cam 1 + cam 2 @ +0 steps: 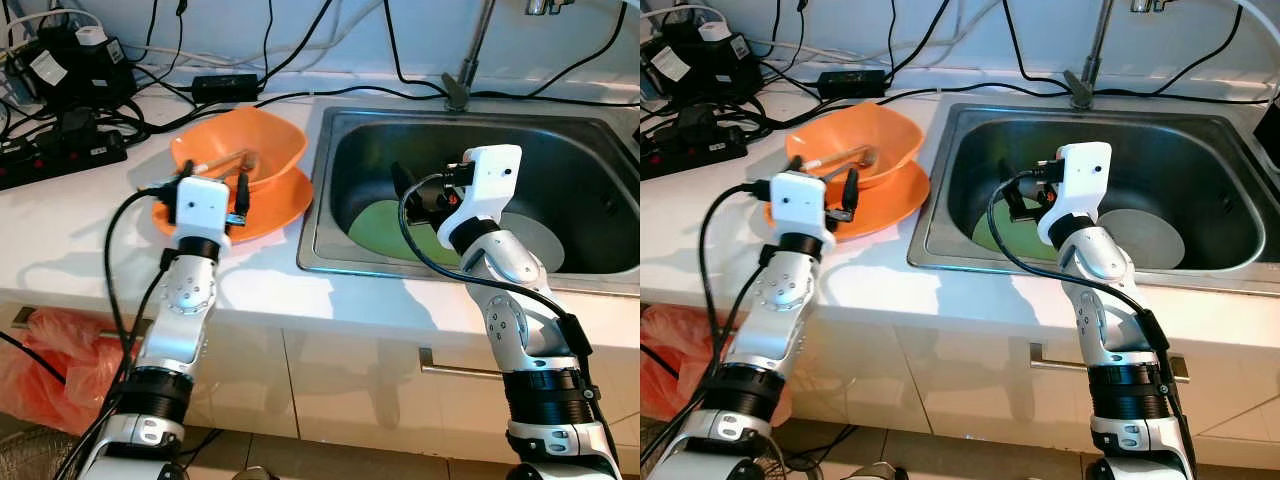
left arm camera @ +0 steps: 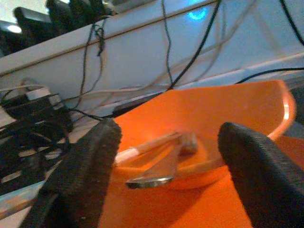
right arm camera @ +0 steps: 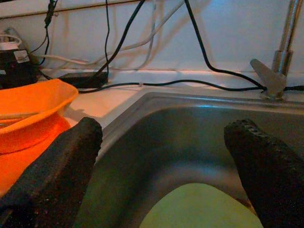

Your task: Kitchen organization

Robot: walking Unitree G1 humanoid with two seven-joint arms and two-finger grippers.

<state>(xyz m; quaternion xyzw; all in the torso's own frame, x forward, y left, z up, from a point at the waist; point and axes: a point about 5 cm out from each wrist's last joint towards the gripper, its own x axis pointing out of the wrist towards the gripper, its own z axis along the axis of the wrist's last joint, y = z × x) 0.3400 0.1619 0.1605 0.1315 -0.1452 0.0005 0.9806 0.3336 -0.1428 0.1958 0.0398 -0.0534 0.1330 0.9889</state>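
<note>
On the counter (image 1: 90, 250) left of the sink (image 1: 330, 160), an orange bowl (image 1: 270, 140) sits on an orange plate (image 1: 285, 205), with a spoon (image 2: 161, 173) and what looks like a chopstick or light stick (image 2: 142, 149) lying inside the bowl. Left end effector (image 1: 205, 200) hovers just at the plate's near edge, fingers (image 2: 80, 175) spread apart, holding nothing. Right end effector (image 1: 410, 195) is over the sink basin, fingers (image 3: 57, 171) also apart and empty, high above a green plate (image 1: 385, 225); a grey plate (image 1: 545, 245) lies beside it on the sink bottom, partly behind the arm. Progress judgement: early or mid, nothing gripped, dishes split between sink and counter (which pile is the goal cannot be told from the task line). Likely left: grab the green and grey plates, or move the orange set. Around: power strip (image 1: 60, 160) and adapters with a tangle of black cables (image 1: 300, 95) along the back of the counter, faucet (image 1: 470, 60) behind the sink, red plastic bag (image 1: 50, 350) on the floor lower left. In the way: cable running along the sink's rear rim, the robot's own wrist cables, the steep sink wall for a flat plate.
</note>
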